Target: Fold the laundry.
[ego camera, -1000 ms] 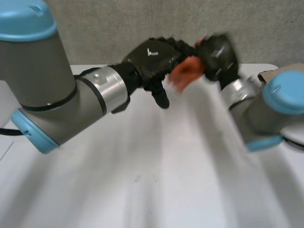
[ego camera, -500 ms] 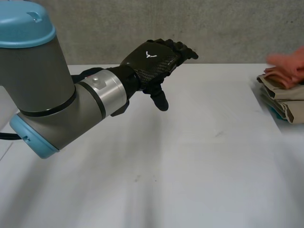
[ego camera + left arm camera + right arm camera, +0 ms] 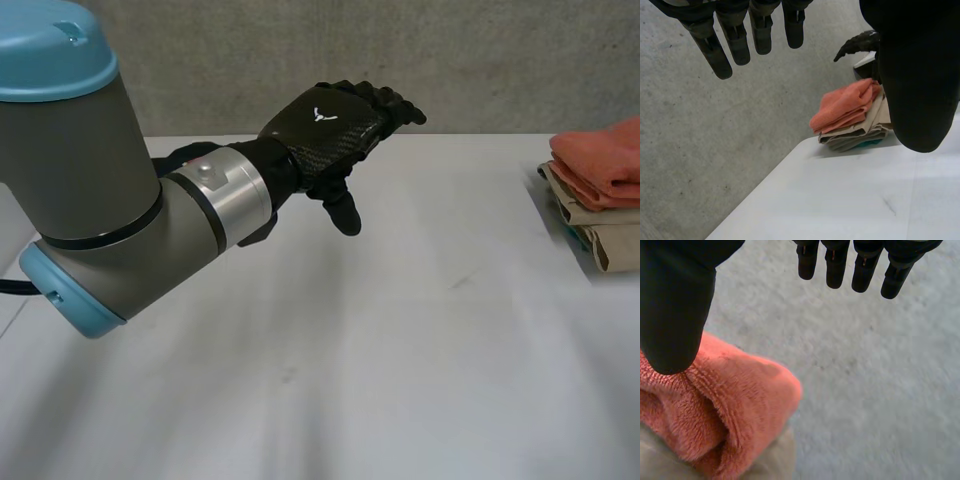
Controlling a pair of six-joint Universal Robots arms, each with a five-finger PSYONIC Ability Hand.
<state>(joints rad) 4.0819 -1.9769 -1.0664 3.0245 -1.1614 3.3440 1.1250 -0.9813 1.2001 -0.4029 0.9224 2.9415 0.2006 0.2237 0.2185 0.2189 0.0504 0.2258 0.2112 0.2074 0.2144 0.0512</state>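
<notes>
Your left hand (image 3: pixel 325 125): fingers straight, empty, above white table (image 3: pixel 400 350).
Your right hand (image 3: pixel 675 300): fingers straight, empty, near folded orange terry towel (image 3: pixel 735 415).

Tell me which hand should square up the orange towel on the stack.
Right. The right hand is open, right at the orange towel; the left hand, also open, hovers over the table middle, away from the stack.
</notes>
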